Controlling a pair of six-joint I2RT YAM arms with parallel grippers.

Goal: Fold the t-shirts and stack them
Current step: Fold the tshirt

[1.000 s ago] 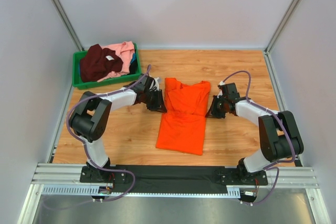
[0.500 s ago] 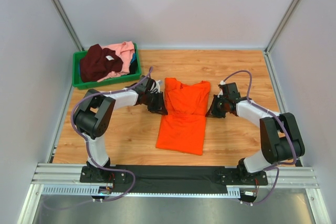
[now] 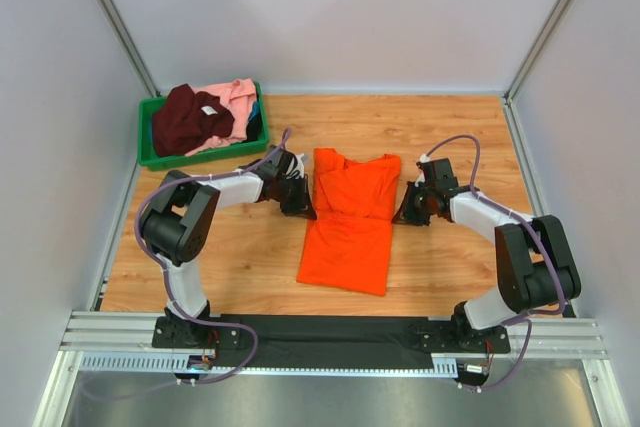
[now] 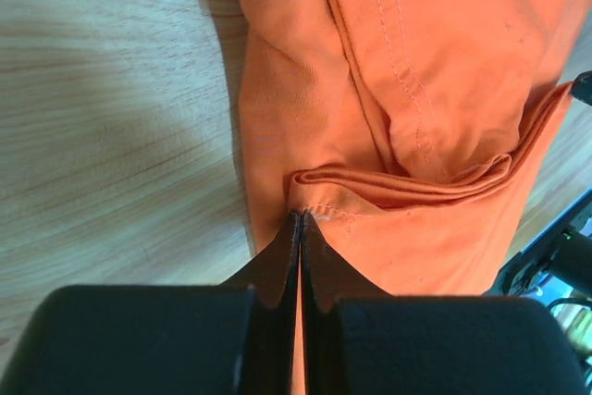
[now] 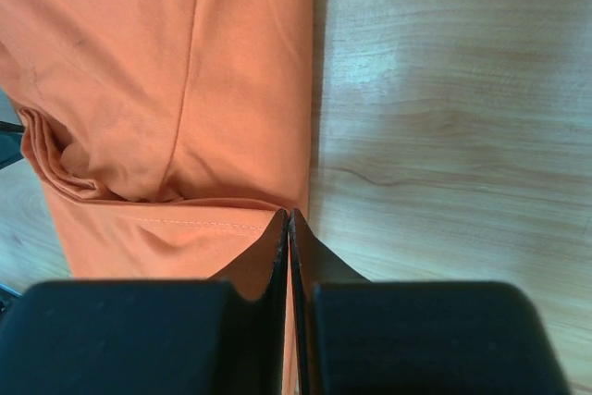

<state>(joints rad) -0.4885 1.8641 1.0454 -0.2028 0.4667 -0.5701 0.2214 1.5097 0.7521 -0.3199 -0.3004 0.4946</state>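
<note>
Orange t-shirt (image 3: 350,217) lies partly folded at the middle of the wooden surface (image 3: 440,127), its sleeves turned in and its lower end folded up, so the hem runs across the centre of the frame. The left gripper (image 3: 303,205) sits at the shirt's left edge, clenched on the stitched hem where the layers meet (image 4: 298,224). The right gripper (image 3: 405,212) sits at the opposite edge, its tips pressed together on the corner of the hem (image 5: 289,219). In the upper left of the frame a green bin (image 3: 150,159) holds the maroon t-shirt (image 3: 185,119), white label showing, and the pink t-shirt (image 3: 238,97) bunched beside it.
</note>
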